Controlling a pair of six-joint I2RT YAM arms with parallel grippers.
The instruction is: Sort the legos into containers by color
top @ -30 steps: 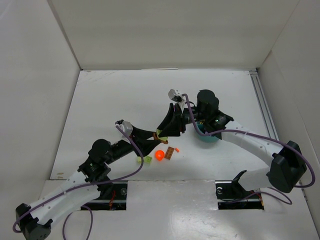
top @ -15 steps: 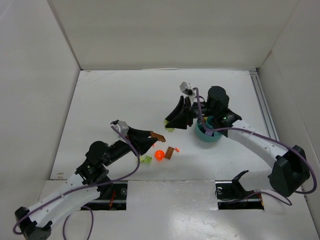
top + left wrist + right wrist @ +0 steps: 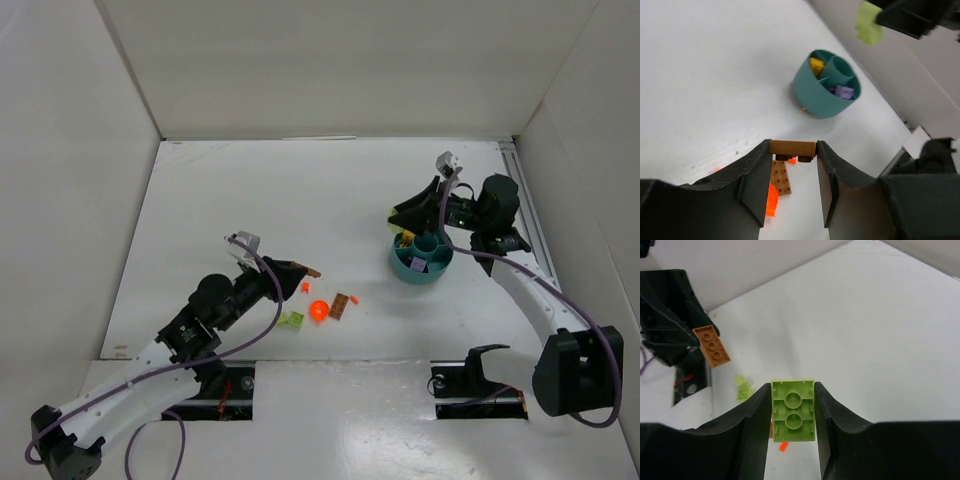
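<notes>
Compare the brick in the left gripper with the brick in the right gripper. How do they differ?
Colour: the left gripper holds a brown brick, the right gripper a lime green brick.
Place: the brown brick hangs above the loose pieces, the lime green brick near the teal bowl.
Shared: each is clamped in its gripper, off the table.

Teal bowl (image 3: 815,102) holds yellow brick (image 3: 816,64), purple brick (image 3: 843,91) (brown brick (image 3: 792,147), green brick (image 3: 793,410) gripped).

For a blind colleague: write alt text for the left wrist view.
The left tool grips a small brown plastic studded brick above a white table. Beyond stands a round teal divided bowl holding a yellow brick and a purple brick; at upper right, the right tool holds a lime green brick.
</notes>
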